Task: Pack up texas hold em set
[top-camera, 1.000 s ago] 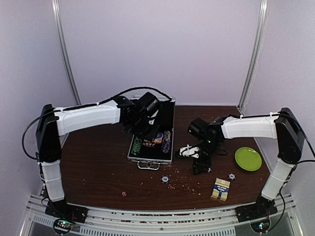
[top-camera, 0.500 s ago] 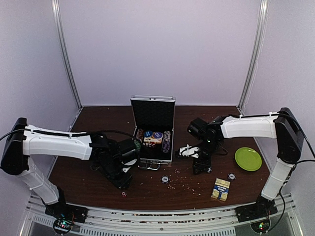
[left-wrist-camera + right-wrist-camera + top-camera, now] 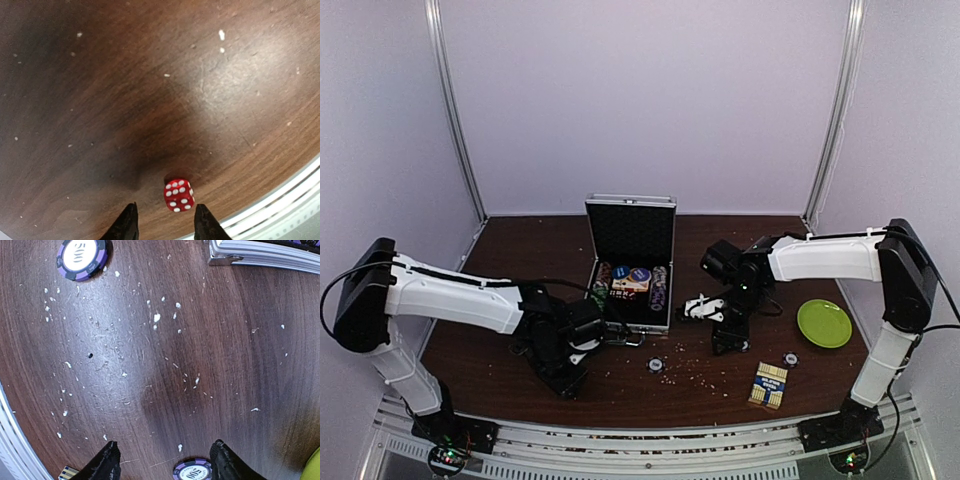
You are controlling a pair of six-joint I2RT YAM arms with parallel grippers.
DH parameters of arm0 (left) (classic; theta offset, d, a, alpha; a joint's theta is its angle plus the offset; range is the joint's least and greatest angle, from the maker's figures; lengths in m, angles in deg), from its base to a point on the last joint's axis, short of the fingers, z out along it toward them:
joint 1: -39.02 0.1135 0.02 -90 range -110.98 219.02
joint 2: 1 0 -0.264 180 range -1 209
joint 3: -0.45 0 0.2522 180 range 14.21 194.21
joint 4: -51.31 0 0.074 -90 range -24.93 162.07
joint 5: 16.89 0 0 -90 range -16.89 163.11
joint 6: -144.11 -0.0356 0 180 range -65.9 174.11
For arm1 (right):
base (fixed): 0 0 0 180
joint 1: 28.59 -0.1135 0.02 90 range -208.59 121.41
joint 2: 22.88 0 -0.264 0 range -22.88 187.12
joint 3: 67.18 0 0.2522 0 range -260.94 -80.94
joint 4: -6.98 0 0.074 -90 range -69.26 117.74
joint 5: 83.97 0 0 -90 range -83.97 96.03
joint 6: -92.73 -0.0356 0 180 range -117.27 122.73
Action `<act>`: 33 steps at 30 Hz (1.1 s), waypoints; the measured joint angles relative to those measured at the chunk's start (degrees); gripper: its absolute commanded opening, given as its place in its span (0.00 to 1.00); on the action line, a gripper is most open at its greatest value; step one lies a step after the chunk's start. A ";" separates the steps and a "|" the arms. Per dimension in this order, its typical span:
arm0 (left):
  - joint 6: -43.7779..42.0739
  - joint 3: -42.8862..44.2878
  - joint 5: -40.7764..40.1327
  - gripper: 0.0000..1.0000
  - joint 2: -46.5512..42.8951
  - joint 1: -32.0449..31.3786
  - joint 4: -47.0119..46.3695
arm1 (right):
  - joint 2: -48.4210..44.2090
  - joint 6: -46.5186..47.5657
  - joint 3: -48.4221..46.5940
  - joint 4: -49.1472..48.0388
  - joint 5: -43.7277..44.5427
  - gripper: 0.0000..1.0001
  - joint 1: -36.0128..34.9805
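Left gripper (image 3: 165, 229) parted slightly, a bit wider than die, holding nothing. Red die (image 3: 178, 195) on table (image 3: 150, 75) near front edge, left of centre, just ahead of tips. Die tiny, light, hard, slick, so likely to skid or roll; pinch opposite flat faces, low and square. Right gripper (image 3: 166, 462) spread wide, empty, purple chip (image 3: 192, 471) lying between its fingers. Open case (image 3: 630, 285) farther back, centre.

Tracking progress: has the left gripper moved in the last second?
Yes: left gripper went from over the silver case toward the table's near edge, above a red die.
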 measured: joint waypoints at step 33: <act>3.30 13.66 -7.13 0.11 4.63 -0.09 5.84 | 0.44 0.00 0.00 0.13 0.00 0.62 -0.04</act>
